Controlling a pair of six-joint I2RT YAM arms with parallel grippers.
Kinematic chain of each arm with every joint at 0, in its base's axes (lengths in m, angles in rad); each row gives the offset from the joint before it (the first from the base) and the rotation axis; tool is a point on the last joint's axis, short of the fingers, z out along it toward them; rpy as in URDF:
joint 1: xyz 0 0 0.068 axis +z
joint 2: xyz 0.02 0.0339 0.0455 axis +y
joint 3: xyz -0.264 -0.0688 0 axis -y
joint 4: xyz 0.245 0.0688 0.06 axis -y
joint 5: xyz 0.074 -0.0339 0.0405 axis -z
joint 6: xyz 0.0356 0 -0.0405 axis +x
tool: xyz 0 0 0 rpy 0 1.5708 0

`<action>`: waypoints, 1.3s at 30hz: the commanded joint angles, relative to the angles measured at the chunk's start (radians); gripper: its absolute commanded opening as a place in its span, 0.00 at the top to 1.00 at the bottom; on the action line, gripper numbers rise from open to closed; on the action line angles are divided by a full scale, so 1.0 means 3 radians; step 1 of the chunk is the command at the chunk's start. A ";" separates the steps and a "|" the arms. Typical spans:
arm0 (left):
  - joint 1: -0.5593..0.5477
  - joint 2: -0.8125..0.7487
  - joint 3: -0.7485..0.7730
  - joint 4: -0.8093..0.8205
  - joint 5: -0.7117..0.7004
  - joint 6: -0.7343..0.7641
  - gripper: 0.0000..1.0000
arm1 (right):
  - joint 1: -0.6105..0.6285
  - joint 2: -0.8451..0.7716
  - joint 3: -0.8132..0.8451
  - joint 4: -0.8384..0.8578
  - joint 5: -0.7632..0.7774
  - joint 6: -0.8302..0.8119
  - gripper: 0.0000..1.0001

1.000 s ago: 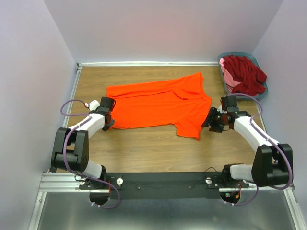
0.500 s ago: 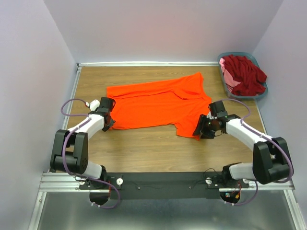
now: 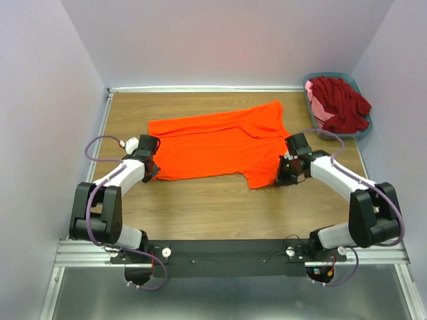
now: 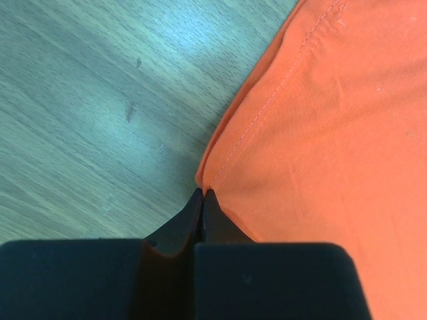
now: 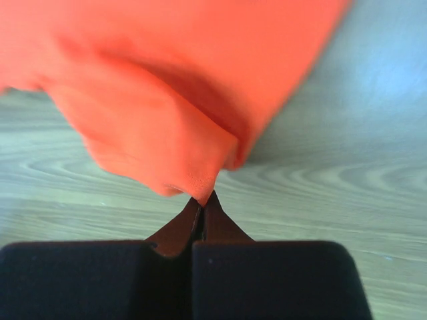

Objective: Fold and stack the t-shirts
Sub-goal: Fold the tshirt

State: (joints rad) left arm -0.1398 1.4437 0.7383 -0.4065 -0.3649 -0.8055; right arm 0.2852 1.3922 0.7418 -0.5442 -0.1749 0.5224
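**Top external view: both pincers clenched on the orange t-shirt (image 3: 220, 143)**

Orange t-shirt: lies spread out and mostly flat on the wooden table (image 3: 200, 207), left of the basket (image 3: 341, 137) and clear of its wall, with bare wood between. Carries one loose fold near the collar, on the half towards the basket.

Basket: holds a heaped dark red t-shirt (image 3: 341, 100) that rises above the rim. Shows a pink t-shirt (image 3: 317, 110) peeking out beneath that heap on the left side.

Left pincer (image 3: 155, 173): sits at the shirt edge farthest from the basket, at the corner nearer the arms. Clenched, with the fingers pressed together. In the left wrist view, meets the stitched hem (image 4: 267, 113) right at its corner and closes on the very edge of the cloth. Has orange fabric filling the side towards the basket and plain wood grain on the other side.

Right pincer (image 3: 279, 179): sits at the shirt edge nearest the basket, on the short sleeve (image 3: 263, 175) that points towards the arms. Clenched too. In the right wrist view, pinches a bunched lip of orange cloth between closed tips. Draws the fabric into a pucker at the tips, with a dark shadowed crease just behind it and wood showing on both sides. Looks blurred farther up the cloth, so finer detail there cannot be told.
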 commanded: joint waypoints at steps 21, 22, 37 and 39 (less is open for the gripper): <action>-0.0004 -0.0154 0.0049 -0.0010 -0.0124 0.0231 1.00 | 0.0559 0.1776 0.2472 -0.0952 0.2301 -0.0739 0.55; -0.0009 -0.0149 0.0055 -0.0010 -0.0118 0.0241 1.00 | 0.0522 0.1792 0.2487 -0.0952 0.2301 -0.0749 0.54; -0.0004 -0.0190 0.0060 0.0020 -0.0047 0.0328 1.00 | 0.0302 0.0738 0.1163 -0.0048 0.0359 -0.1557 0.53; -0.0004 -0.0195 0.0065 0.0020 -0.0042 0.0333 1.00 | 0.0302 0.0779 0.1163 -0.0017 0.0307 -0.1578 0.52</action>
State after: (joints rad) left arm -0.1398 1.4105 0.7403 -0.4061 -0.3695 -0.7181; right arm 0.3737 1.6012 1.1202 -0.6258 0.0490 0.1036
